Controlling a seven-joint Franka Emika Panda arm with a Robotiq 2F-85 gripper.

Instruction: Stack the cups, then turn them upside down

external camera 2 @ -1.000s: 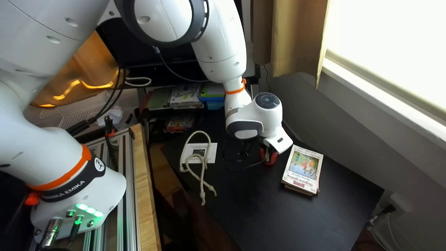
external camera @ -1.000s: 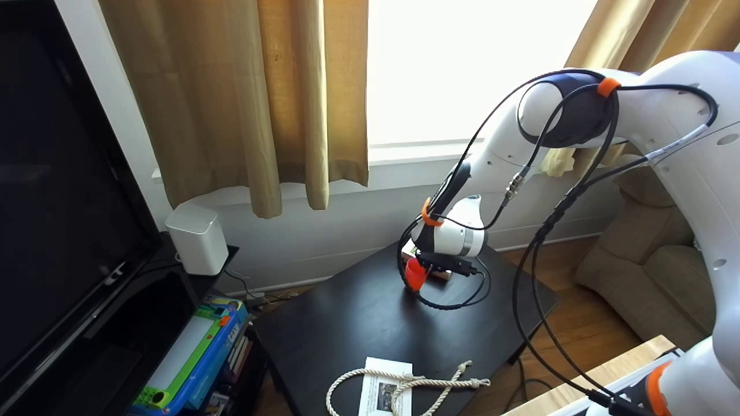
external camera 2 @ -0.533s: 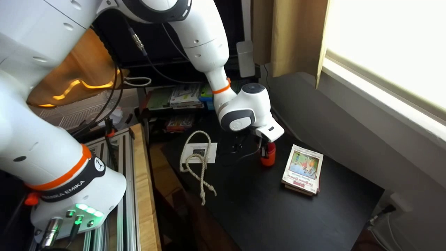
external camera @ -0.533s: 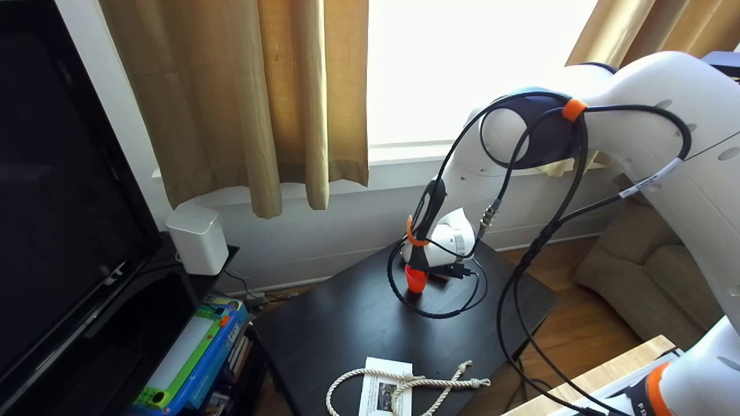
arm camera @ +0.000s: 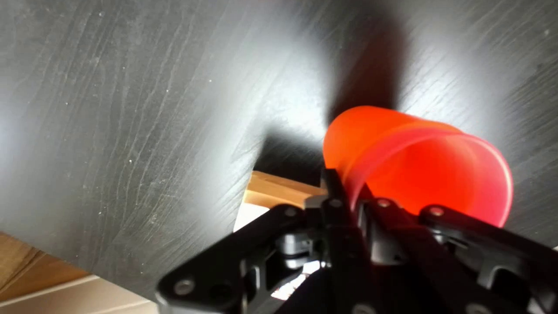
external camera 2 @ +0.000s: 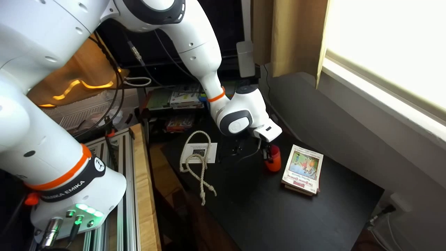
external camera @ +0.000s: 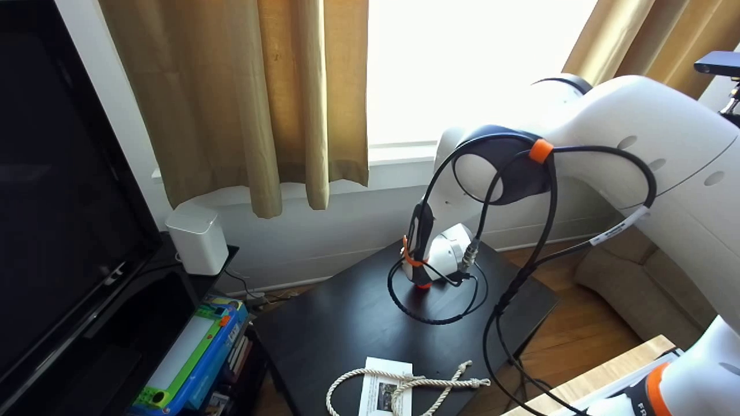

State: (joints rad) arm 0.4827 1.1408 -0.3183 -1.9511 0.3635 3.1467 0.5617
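Wrist view alone confirms jaws pinching cups [arm camera: 418, 163].

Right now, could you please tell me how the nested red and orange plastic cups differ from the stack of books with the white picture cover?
The nested red and orange plastic cups are round and hollow; the stack of books with the white picture cover is flat and rectangular. The cups are pinched at their wall by the black fingers; the books lie untouched on the black table. Both, though, are stacks.
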